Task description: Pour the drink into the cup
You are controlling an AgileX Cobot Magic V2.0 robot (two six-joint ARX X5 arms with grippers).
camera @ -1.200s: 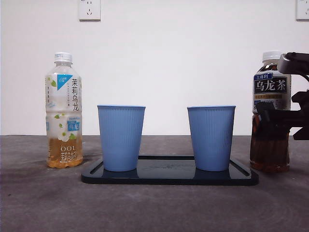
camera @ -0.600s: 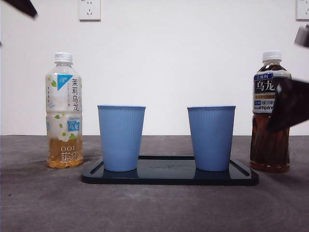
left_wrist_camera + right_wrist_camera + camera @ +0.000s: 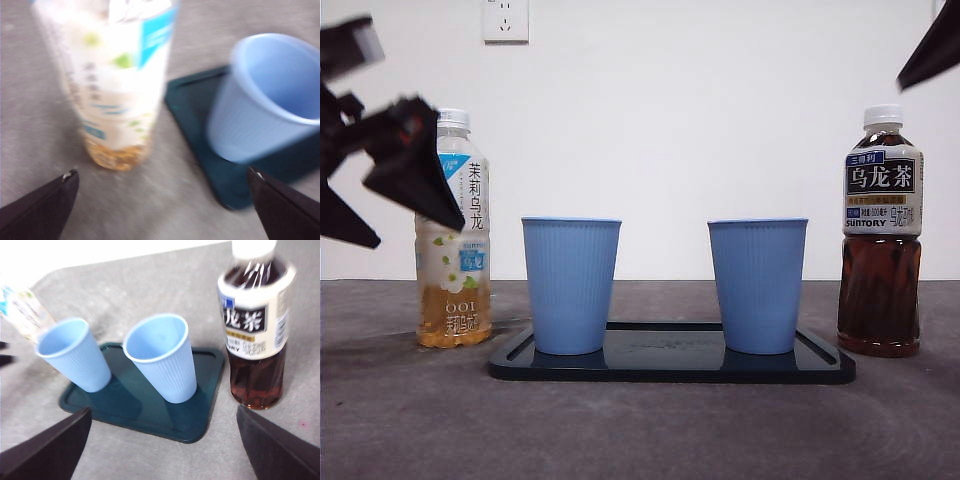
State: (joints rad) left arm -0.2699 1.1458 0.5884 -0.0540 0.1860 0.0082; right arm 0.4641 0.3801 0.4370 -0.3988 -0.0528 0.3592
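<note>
I see my left tool with its jaws wide apart, close to the pale tea bottle, which stands on the tabletop at the left, just beside the dark tray. The bottle looks mostly empty, with only a little gold drink at the bottom, so I think it is light and could tip or slide if I bump it. It is thin plastic with a smooth label, so it may squash and slip; I would grab it around the middle. Its white cap is on, and I cannot tell how tight. The two blue cups stand on the tray and look light and easy to knock. The dark tea bottle stands at the right, much fuller, so likely heavier. My right tool is open too, up high and away from everything. The left wrist view is blurry, so small things are hard to read.
</note>
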